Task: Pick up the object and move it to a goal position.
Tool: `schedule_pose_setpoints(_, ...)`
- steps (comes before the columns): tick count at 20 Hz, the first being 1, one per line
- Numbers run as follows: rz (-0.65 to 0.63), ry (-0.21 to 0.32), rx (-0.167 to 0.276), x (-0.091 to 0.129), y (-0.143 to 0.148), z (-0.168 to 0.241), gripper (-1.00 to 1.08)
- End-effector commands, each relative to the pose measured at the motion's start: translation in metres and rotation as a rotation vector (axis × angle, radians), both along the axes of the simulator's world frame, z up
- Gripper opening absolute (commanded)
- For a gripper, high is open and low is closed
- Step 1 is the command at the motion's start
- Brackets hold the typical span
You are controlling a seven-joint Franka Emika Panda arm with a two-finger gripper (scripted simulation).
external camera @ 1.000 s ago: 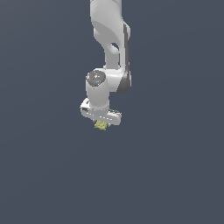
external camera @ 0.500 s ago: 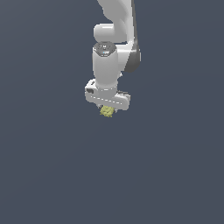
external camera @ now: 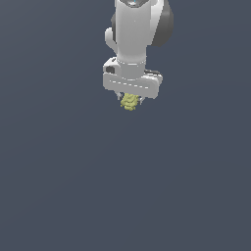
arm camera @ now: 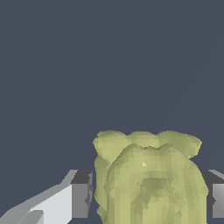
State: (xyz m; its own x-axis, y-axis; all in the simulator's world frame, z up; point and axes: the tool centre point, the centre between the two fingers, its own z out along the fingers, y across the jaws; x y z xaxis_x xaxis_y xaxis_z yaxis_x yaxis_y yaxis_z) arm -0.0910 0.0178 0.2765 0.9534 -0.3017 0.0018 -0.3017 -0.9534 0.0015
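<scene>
I see the arm point(external camera: 139, 24) coming down from the top of the exterior view, pointing straight downward over a plain dark grey table point(external camera: 59, 186) that shows no marks and no goal marker I can make out. Below the wrist sits the white gripper point(external camera: 130, 100), and it is closed on the object point(external camera: 129, 102), a small yellow-green bumpy lump that pokes out just beneath the gripper body. In the wrist view the object point(arm camera: 151, 179) fills the space between the two dark fingers point(arm camera: 82, 194), one on each side and both touching it, so I judge the hold to be a real pinch and the lump to be off the table, carried in the air. My main worry is the grip itself: the lump is knobbly and rounded, so the flat pads likely bear on only a few bumps, and a quick swing or a sharp stop could let it twist or squirt out and drop. Much of it hangs below the fingers, which gives it leverage to rotate. I also cannot tell where the goal lies from these views, so I would move slowly and keep the wrist level rather than risk overshooting and jerking back.
</scene>
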Motion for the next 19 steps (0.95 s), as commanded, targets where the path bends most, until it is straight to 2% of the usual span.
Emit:
schedule_pose_setpoints(1, 0.0, 0.001, -0.001, -0.007, 0.009, 0.024, -1.0)
schedule_pose_setpoints(10, 0.0, 0.001, 0.001, -0.023, 0.034, 0.088, -1.0)
schedule_pose_setpoints(19, 0.0, 0.001, 0.001, -0.028, 0.043, 0.109, -1.0)
